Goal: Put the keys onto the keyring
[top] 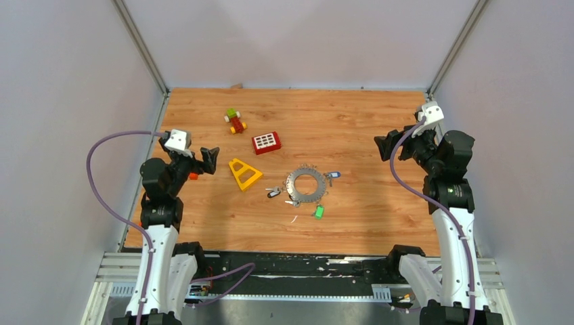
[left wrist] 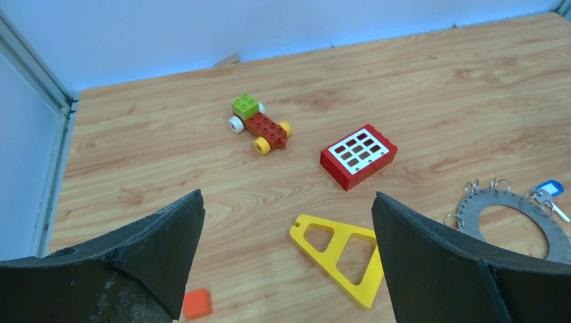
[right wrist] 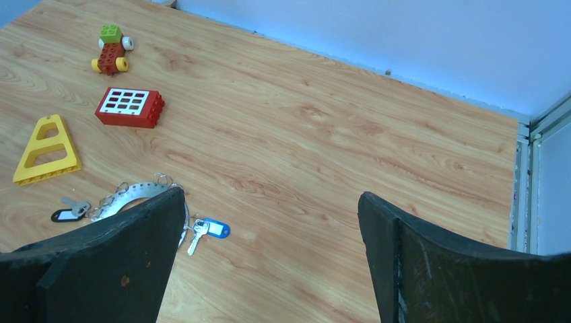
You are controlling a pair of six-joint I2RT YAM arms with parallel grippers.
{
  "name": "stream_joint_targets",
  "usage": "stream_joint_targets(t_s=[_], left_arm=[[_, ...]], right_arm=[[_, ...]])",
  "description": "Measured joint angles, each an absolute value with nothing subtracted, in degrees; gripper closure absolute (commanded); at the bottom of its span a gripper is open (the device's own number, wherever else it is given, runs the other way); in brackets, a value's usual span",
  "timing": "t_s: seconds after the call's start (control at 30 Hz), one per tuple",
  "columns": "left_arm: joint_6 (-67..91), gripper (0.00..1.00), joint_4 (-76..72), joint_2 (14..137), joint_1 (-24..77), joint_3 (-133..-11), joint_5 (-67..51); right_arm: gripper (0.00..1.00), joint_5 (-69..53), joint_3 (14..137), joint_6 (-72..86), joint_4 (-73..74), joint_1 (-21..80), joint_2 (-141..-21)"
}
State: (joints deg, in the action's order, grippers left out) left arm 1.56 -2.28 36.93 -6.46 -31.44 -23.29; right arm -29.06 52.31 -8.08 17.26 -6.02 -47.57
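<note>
The large flat grey metal keyring point(top: 304, 184), washer-like with a notched rim, lies flat on the wooden table point(top: 379, 135) near its middle. Small silver keys with coloured plastic heads lie around it: a blue-headed key point(right wrist: 212, 229) just beside its right rim, a black-headed key point(right wrist: 66, 214) at its left, and a green-headed key point(top: 319, 212) slightly apart on the near side. To the left sit a yellow triangular block point(top: 244, 173), a red gridded brick point(top: 267, 142), a small toy car point(top: 235, 121) and an orange block point(left wrist: 197, 303). The left gripper point(left wrist: 287, 197) and right gripper point(right wrist: 271, 195) hover at the table's sides, jaws spread wide, holding nothing.
</note>
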Motion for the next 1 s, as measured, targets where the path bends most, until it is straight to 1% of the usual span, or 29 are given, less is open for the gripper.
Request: stream_joint_targets(t_s=[1.0], left_arm=[[0.95, 0.0, -1.23, 37.67, -6.46, -31.44, -23.55]], right_arm=[[0.0, -30.11, 52.31, -9.08, 17.28, -5.69, -47.59]])
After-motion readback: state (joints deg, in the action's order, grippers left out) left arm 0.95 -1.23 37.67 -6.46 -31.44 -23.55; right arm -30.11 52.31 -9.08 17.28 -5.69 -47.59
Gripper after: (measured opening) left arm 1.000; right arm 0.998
